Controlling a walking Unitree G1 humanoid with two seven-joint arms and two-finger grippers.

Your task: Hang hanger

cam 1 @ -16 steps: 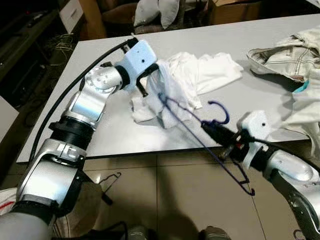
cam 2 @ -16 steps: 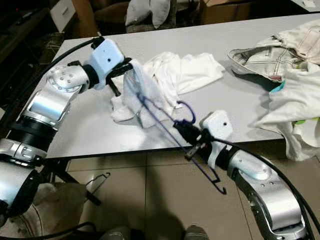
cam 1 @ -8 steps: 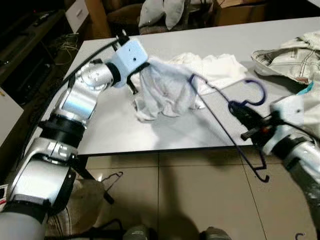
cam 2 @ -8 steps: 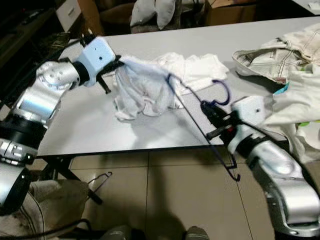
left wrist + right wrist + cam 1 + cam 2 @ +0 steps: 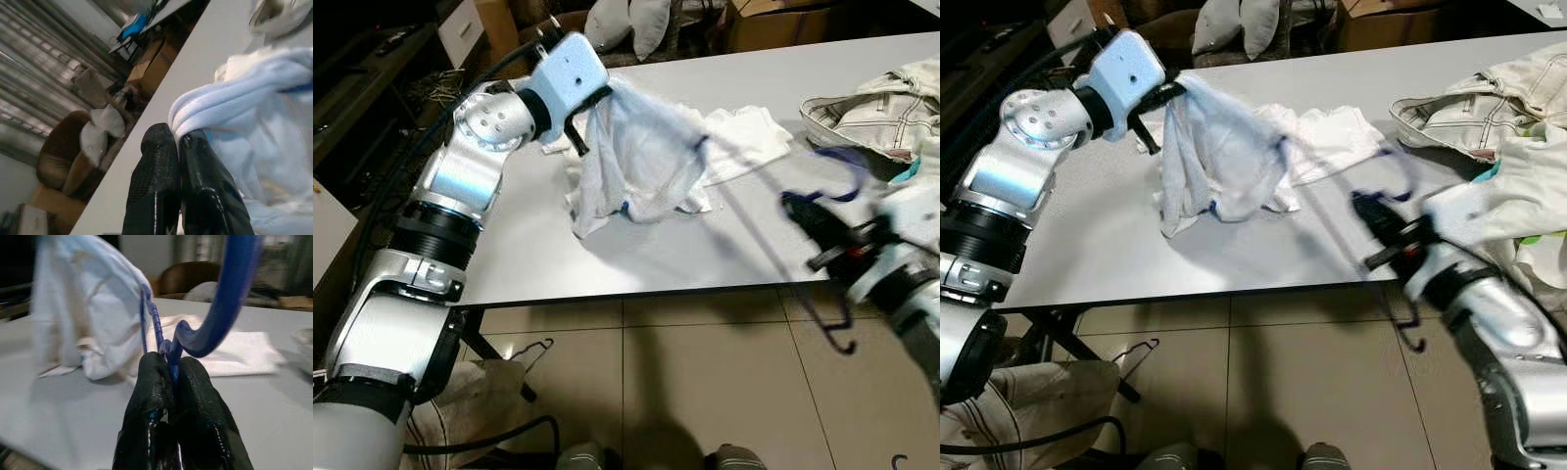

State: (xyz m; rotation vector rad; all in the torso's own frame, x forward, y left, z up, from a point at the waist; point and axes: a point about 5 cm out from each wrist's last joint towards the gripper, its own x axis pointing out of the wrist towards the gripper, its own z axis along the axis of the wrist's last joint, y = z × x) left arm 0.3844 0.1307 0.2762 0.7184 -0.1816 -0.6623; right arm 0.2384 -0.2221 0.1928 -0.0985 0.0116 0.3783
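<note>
Grey and broad, the counter (image 5: 607,245) stands on a tiled floor, with a heap of pale clothes (image 5: 886,103) at its far right. Above it the left gripper (image 5: 178,147) is clenched on a bunched edge of the white garment (image 5: 641,162), lifting it off the surface so the cloth hangs open for threading. The right gripper (image 5: 171,377) is clamped on the blue hanger (image 5: 215,318) just below its hook, near the counter's front edge, holding the frame out towards the garment. One tip of the hanger seems already at the cloth's edge, though motion blur makes that uncertain. A second white cloth (image 5: 744,137) lies flat behind. Judging by this, dressing the hanger comes before hanging.
</note>
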